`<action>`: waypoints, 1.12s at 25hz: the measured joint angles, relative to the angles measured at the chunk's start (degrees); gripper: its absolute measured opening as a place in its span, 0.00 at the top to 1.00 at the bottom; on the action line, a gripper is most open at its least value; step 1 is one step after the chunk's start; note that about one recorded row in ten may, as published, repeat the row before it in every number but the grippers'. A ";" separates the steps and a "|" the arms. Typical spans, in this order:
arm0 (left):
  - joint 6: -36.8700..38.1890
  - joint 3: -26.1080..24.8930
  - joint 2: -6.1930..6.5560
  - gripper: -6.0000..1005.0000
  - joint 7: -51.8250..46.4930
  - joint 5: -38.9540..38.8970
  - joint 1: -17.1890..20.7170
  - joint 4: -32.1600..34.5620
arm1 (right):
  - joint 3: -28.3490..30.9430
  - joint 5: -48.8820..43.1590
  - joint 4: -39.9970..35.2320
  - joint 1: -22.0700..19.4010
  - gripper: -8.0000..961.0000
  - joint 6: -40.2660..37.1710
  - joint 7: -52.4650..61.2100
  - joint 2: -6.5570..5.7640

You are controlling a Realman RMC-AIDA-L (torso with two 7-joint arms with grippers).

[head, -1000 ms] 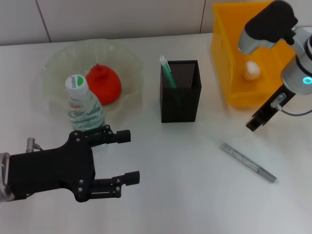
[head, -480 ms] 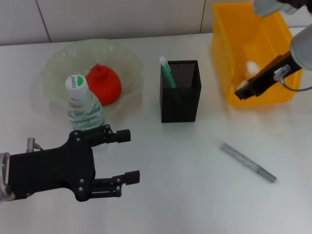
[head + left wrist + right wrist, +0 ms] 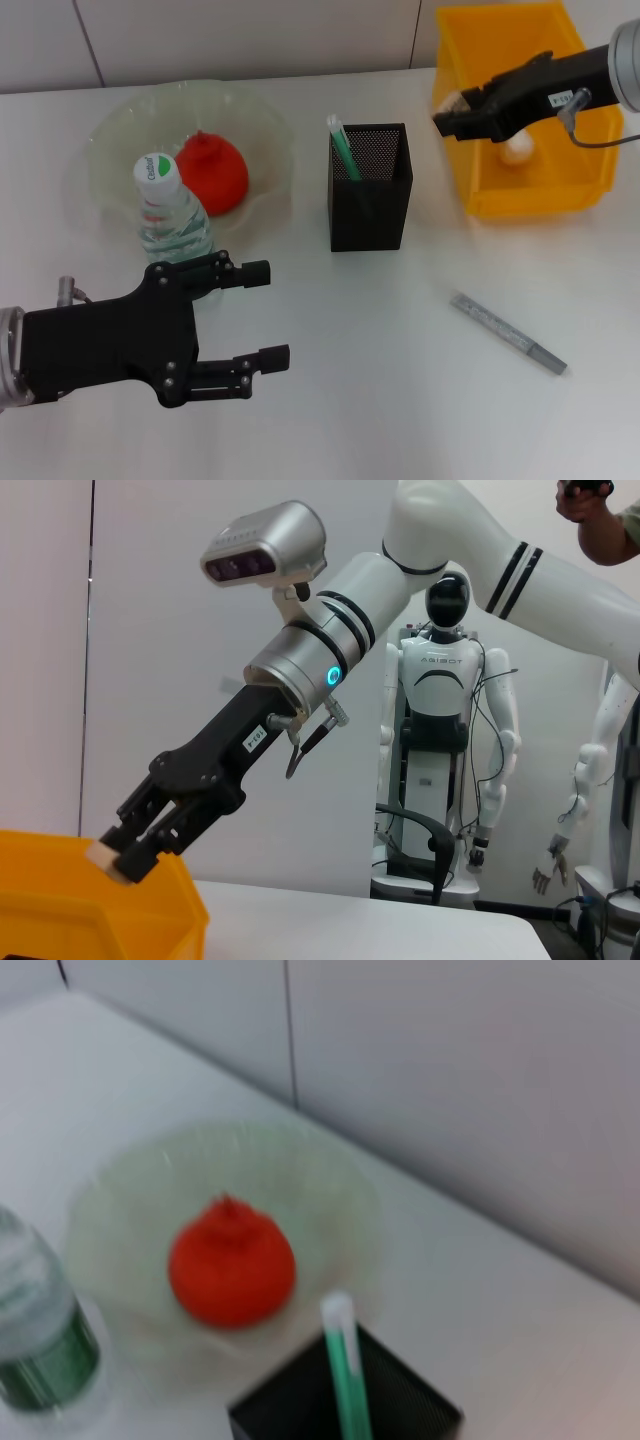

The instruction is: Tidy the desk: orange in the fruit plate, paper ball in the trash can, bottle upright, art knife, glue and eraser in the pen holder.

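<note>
The orange (image 3: 212,172) lies in the clear fruit plate (image 3: 120,130), and the bottle (image 3: 165,210) stands upright at the plate's front rim. Inside the yellow trash can (image 3: 560,200) rests the paper ball (image 3: 517,150). My right gripper (image 3: 447,115) hovers over the can's left wall, right of the black mesh pen holder (image 3: 370,200), shut on a small beige eraser (image 3: 102,857). A green-and-white glue stick (image 3: 343,145) stands in the holder. The grey art knife (image 3: 508,333) lies on the table at front right. My left gripper (image 3: 262,312) is open at front left, just in front of the bottle.
The white desk meets a tiled wall at the back. The right wrist view looks down on the orange (image 3: 231,1272), the plate (image 3: 130,1220), the bottle (image 3: 40,1350) and the pen holder (image 3: 400,1415). In the left wrist view the right gripper (image 3: 125,855) hangs over the can's rim.
My right arm swung up and to the left across the trash can, ending over its left wall nearer the pen holder. The left arm has hardly shifted.
</note>
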 joint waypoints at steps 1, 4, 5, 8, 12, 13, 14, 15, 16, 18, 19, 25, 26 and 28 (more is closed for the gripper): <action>0.00 -0.02 -0.01 0.20 0.00 0.00 -0.02 0.00 | 0.01 1.31 0.17 -0.52 0.56 0.72 -0.77 0.00; 0.02 -0.06 -0.11 0.20 0.13 -0.02 0.02 -0.01 | 0.18 4.37 2.41 -1.32 0.56 2.94 -3.24 -0.01; 0.04 -0.05 -0.15 0.20 0.40 -0.02 0.12 -0.10 | 0.55 5.71 3.71 -1.30 0.56 3.47 -4.34 -0.01; 0.03 -0.05 -0.15 0.20 0.64 -0.04 0.26 -0.24 | 2.67 10.75 8.47 -0.80 0.56 4.23 -8.43 -0.01; 0.01 -0.05 -0.17 0.20 0.66 -0.06 0.32 -0.27 | 7.09 14.34 16.81 1.54 0.56 4.56 -13.35 -0.12; 0.01 -0.05 -0.19 0.20 0.67 -0.07 0.33 -0.30 | 8.10 14.39 18.85 2.34 0.55 4.57 -14.33 -0.17; 0.00 -0.05 -0.20 0.20 0.68 -0.13 0.33 -0.40 | 8.97 14.40 20.68 3.01 0.55 4.58 -15.19 -0.21; 0.00 -0.05 -0.19 0.20 0.69 -0.17 0.26 -0.82 | 9.98 14.43 23.22 4.06 0.55 4.62 -16.77 -0.25; 0.00 -0.05 -0.19 0.20 0.69 -0.17 0.26 -0.82 | 9.98 14.43 23.22 4.06 0.55 4.62 -16.77 -0.25; 0.00 -0.05 -0.17 0.20 0.75 -0.18 0.12 -1.27 | 10.48 14.43 25.26 5.02 0.55 4.84 -17.85 -0.31; -0.01 -0.04 -0.17 0.20 0.83 -0.18 0.05 -1.40 | 10.57 14.42 25.88 5.32 0.55 4.97 -18.09 -0.35; -0.09 -0.11 -0.14 0.20 1.35 -0.19 -0.02 -1.63 | 10.12 13.95 27.50 6.60 0.55 5.54 -19.01 -0.42; -0.09 -0.12 -0.14 0.20 1.35 -0.22 -0.03 -1.65 | 10.08 13.84 27.86 6.91 0.54 5.71 -19.02 -0.43; -0.09 -0.13 -0.13 0.20 1.38 -0.26 -0.03 -1.67 | 9.97 13.70 29.02 7.63 0.54 6.02 -19.05 -0.45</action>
